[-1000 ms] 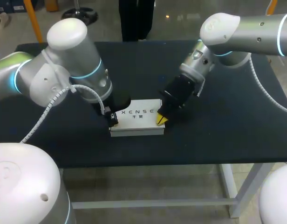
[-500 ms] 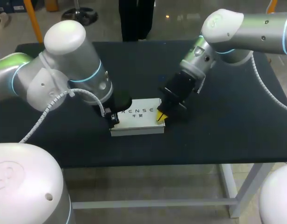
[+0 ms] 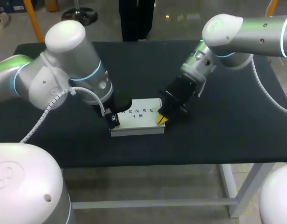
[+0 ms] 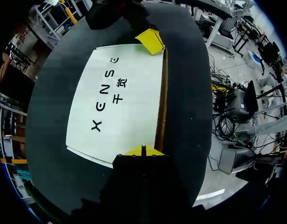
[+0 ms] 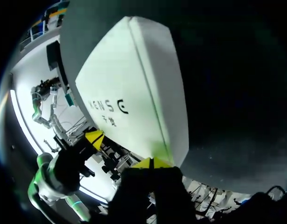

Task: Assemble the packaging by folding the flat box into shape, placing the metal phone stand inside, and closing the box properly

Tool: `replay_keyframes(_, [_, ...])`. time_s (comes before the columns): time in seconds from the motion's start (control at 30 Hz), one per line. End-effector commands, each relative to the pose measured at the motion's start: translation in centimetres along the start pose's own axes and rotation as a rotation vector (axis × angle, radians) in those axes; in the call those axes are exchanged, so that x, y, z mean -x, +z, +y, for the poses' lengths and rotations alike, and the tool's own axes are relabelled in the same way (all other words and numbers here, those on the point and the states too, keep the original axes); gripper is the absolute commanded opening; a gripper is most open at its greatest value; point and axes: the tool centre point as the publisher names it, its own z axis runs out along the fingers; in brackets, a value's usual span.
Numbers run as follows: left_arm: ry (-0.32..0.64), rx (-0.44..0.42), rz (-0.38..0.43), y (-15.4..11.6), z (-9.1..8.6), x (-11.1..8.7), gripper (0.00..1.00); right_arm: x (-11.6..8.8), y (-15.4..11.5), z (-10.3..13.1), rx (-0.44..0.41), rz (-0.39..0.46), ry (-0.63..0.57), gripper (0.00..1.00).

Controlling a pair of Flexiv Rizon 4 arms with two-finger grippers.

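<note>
While sitting flat mid table (image 3: pixel 218 126) | white box (image 3: pixel 138 119): likely light thin card, slick, dents easy | left fingers (image 4: pixel 135 151) pinched together at one short end, right fingers (image 5: pixel 142 163) same at other | best hold: short edges, gently

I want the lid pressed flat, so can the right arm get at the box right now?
Likely yes. The right hand sits at the box's right end, tips at its top edge, nothing between. The left hand is at the opposite end, out of the way.
</note>
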Motion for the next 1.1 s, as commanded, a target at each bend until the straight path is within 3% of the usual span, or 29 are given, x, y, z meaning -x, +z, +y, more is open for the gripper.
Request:
replay_keyframes(0.03, [-0.016,0.005,-0.018,-1.5,-0.6,-1.0,0.00,-0.3,-1.3,-0.7,0.028,0.002,-0.041,0.01])
replay_keyframes(0.07, [-0.018,0.006,-0.022,-1.9,-0.8,-1.2,0.00,-0.6,-1.8,-1.1,0.045,-0.001,-0.060,0.07])
replay_keyframes(0.1, [-0.028,0.011,-0.024,-2.4,-1.0,-1.5,0.15,-0.8,-2.3,-1.4,0.063,-0.003,-0.077,0.16])
replay_keyframes(0.17, [-0.051,0.029,-0.024,-3.4,-1.4,-2.2,0.26,-1.1,-3.5,-2.0,0.094,-0.003,-0.114,0.25])
replay_keyframes(0.27, [-0.112,0.064,-0.023,-4.5,-2.1,-3.2,0.94,-1.4,-5.1,-2.7,0.140,-0.012,-0.177,0.44])
replay_keyframes(0.3, [-0.149,0.082,-0.018,-4.8,-2.4,-3.6,1.00,-1.5,-5.6,-2.9,0.158,-0.015,-0.192,0.49])
replay_keyframes(0.33, [-0.154,0.086,-0.019,-5.0,-2.7,-4.0,1.00,-1.6,-6.1,-3.3,0.175,-0.023,-0.214,0.79])
replay_keyframes(0.37, [-0.175,0.094,-0.016,-5.3,-2.8,-4.4,1.00,-1.7,-6.5,-3.6,0.197,-0.031,-0.239,0.99])
replay_keyframes(0.57, [-0.319,0.120,0.027,-6.2,-3.4,-6.6,1.00,-1.3,-9.0,-5.1,0.346,-0.079,-0.377,1.00])
replay_keyframes(0.7, [-0.365,0.115,0.043,-6.4,-3.6,-8.4,1.00,-0.4,-10.3,-5.9,0.469,-0.114,-0.470,1.00])
replay_keyframes(0.8, [-0.393,0.112,0.044,-6.4,-3.8,-9.7,1.00,0.7,-11.6,-6.6,0.494,-0.101,-0.531,1.00])
replay_keyframes(0.93, [-0.421,0.114,0.051,-6.5,-3.8,-10.3,1.00,2.5,-13.3,-7.7,0.575,-0.047,-0.524,1.00])
replay_keyframes(1.1, [-0.421,0.114,0.051,-6.5,-3.8,-10.3,1.00,2.5,-13.3,-7.7,0.575,-0.047,-0.524,1.00])
